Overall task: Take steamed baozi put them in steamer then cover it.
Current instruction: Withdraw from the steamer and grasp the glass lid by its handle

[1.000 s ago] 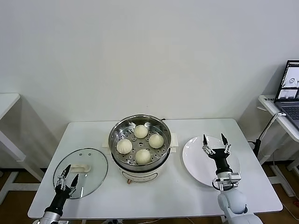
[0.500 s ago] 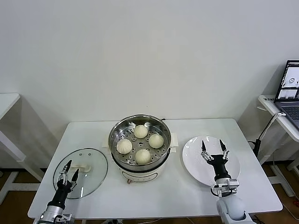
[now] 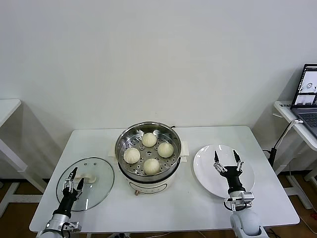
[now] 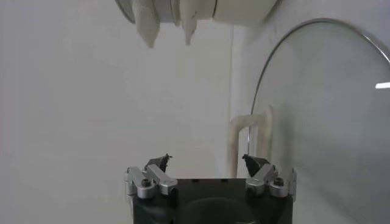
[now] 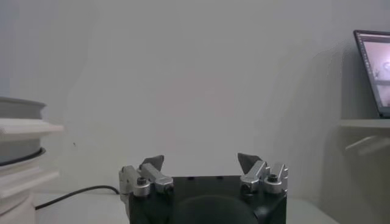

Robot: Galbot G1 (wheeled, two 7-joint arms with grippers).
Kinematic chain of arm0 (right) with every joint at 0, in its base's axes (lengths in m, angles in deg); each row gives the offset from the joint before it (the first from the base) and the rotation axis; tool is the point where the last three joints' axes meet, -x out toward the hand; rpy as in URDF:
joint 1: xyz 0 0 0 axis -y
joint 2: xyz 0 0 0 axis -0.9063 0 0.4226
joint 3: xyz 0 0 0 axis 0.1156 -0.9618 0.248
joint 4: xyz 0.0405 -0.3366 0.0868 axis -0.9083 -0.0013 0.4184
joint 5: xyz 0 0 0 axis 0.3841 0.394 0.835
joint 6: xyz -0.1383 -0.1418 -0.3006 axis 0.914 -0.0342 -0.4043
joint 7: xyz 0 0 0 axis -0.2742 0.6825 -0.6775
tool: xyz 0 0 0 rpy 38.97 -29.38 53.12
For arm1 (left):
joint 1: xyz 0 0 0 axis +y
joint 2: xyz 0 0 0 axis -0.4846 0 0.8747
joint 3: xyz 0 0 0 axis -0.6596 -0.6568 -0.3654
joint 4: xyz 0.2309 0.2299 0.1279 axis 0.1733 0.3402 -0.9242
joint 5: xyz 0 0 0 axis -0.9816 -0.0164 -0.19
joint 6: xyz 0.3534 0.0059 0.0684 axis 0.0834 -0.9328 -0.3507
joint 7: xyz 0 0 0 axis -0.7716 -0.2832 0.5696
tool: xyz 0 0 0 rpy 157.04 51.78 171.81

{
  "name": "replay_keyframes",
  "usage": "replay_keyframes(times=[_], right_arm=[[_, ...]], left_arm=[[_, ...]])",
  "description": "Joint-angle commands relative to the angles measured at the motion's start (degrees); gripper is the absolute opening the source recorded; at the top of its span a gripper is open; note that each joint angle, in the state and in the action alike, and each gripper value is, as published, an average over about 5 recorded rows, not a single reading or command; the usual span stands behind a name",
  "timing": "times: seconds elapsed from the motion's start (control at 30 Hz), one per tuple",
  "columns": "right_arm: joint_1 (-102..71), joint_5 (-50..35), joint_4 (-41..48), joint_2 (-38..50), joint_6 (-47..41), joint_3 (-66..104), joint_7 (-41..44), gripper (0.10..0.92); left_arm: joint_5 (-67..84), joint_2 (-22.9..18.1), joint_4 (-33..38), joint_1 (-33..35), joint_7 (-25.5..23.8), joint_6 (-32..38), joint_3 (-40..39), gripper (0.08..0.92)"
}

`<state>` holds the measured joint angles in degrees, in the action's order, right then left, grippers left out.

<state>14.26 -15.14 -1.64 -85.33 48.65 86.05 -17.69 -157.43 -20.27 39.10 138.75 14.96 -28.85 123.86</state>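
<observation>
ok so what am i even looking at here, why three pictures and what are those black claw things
It is a two-armed robot at a white table. The big picture comes from a camera on its head, looking down. The other two come from cameras on its wrists, so each shows that arm's own pincer up close.

The left pincer hangs open over the glass lid, close to its cream handle. The right pincer is open above the bare white plate. Neither holds anything.

In the middle stands a steel steamer on a cream pot base, with four baozi already inside. The lid is not on it yet. A laptop sits on a side table to the right.
</observation>
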Motion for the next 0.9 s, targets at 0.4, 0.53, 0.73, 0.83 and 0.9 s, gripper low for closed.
replay_keyframes(times=[0.4, 0.53, 0.73, 0.83, 0.9], right_arm=[[-0.2, 0.8, 0.1, -0.3, 0.3, 0.5, 0.2, 0.823], [-0.3, 1.0, 0.0, -0.4, 0.3, 0.7, 0.2, 0.823], [-0.4, 1.6, -0.3, -0.6, 0.4, 0.6, 0.1, 0.823], [-0.4, 1.7, -0.5, -0.6, 0.4, 0.6, 0.0, 0.823], [-0.4, 1.8, -0.6, -0.5, 0.4, 0.7, 0.0, 0.823]], left_arm=[[2.4, 0.3, -0.1, -2.5, -2.0, -3.9, -2.8, 0.823], [2.6, 0.3, -0.6, -3.1, -2.2, -4.2, -3.1, 0.823], [3.1, 0.5, -2.0, -4.0, -3.4, -4.7, -3.5, 0.813], [3.5, 0.6, -2.2, -4.1, -3.9, -5.0, -3.6, 0.757], [3.6, 0.7, -2.4, -4.1, -4.2, -5.0, -3.6, 0.699]])
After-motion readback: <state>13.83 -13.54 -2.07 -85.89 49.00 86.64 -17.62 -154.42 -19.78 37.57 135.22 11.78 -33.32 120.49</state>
